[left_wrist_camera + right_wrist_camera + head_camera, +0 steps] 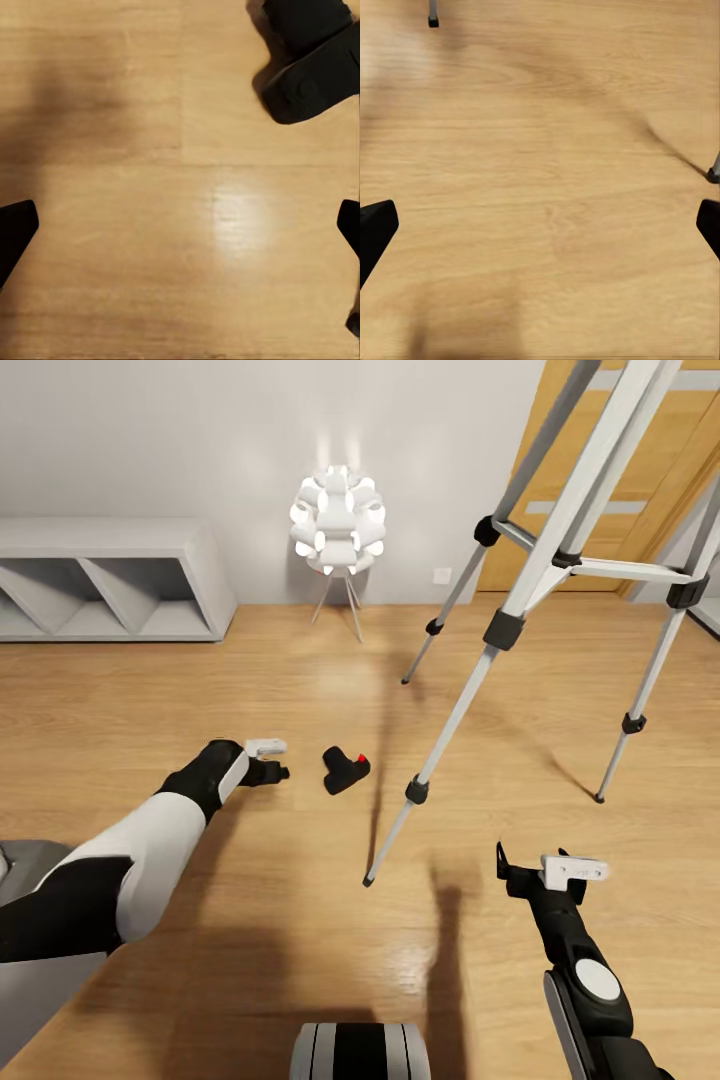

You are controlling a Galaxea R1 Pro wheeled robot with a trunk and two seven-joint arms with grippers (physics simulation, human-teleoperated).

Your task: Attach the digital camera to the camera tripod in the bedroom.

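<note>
1. No writing is legible anywhere.
2. The digital camera, black and chunky with a red button, lies on the floor beside the camera tripod.
3. Left gripper near it and right gripper both spread wide, holding nothing.

Bare wood floor lies open around the digital camera, except the camera tripod leg at three o'clock.

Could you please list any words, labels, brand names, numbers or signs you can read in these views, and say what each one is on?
None: no readable text shows in any view.
The digital camera on the floor shows a red button but no lettering.
The camera tripod, the white lamp, the grey shelf and the wooden door carry no markings.
The left end effector and right end effector bear no labels.
</note>
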